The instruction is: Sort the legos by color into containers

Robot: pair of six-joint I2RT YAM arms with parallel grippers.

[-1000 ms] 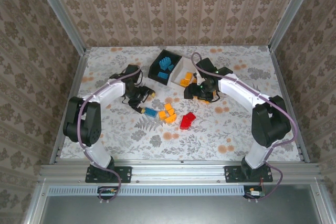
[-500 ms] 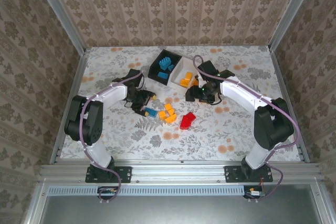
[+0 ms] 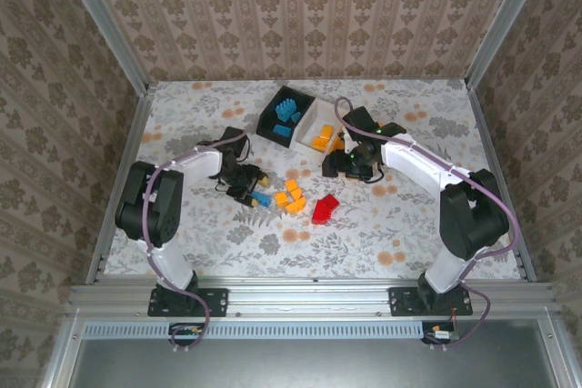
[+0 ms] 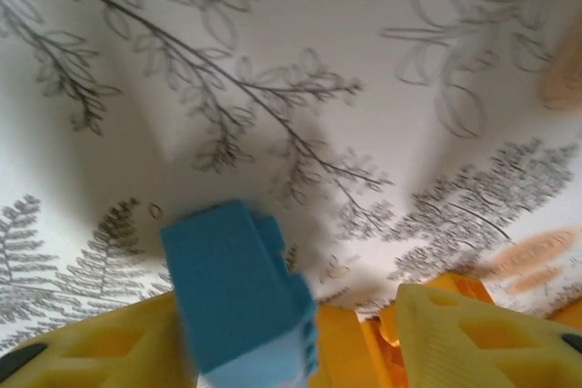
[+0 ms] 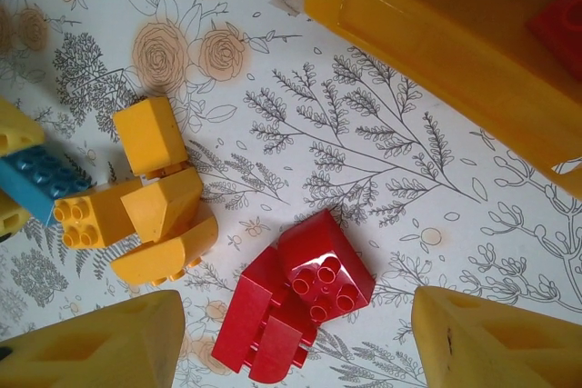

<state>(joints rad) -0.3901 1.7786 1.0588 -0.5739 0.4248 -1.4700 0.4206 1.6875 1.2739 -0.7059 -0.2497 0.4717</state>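
Observation:
A blue lego lies between the yellow fingers of my open left gripper, close against the left finger and apart from the right one. In the top view that gripper sits low on the table beside the blue lego. My right gripper hangs open above three red legos; it is near the bins. Several orange-yellow legos lie left of the red ones. The black bin holds blue legos, the white bin orange-yellow ones. The orange-yellow bin holds a red lego.
The loose legos form one cluster in the middle of the flowered table, the orange-yellow group beside the three red ones. The bins stand together at the back centre. Patterned walls and metal rails enclose the table.
My left gripper has moved nearer, down onto the blue lego. The right gripper has shifted only slightly near the bins.

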